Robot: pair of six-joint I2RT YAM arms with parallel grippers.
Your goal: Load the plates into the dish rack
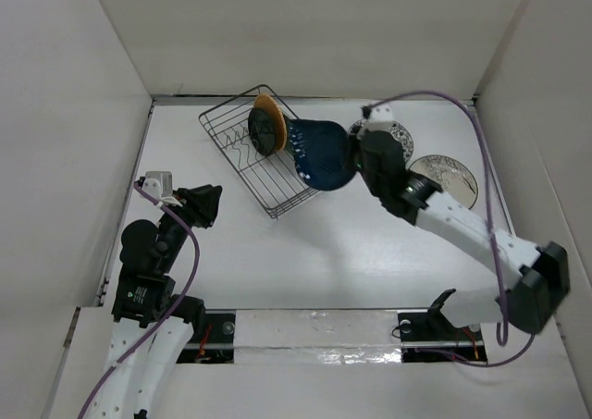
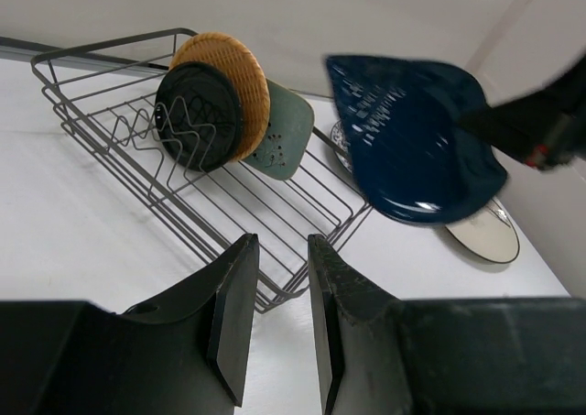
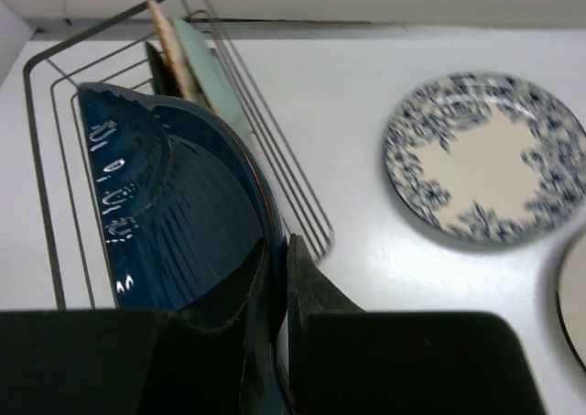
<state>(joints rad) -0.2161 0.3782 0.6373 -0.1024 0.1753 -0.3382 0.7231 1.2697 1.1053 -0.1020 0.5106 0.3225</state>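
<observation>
The silver wire dish rack (image 1: 242, 151) stands at the back of the table. A tan woven disc (image 2: 231, 74), a small black plate (image 2: 195, 114) and a pale green plate (image 2: 280, 133) stand upright in it. My right gripper (image 3: 279, 268) is shut on the rim of the dark blue leaf-shaped plate (image 1: 319, 153), held tilted above the rack's right end. A blue-white floral plate (image 3: 483, 154) and a cream dark-rimmed plate (image 1: 450, 177) lie flat on the table to the right. My left gripper (image 2: 282, 278) is open and empty, near and left of the rack.
White walls close in the table on the left, back and right. The right arm (image 1: 453, 217) stretches diagonally from the near right base to the rack. A shiny strip (image 1: 319, 326) runs along the near edge between the arm bases.
</observation>
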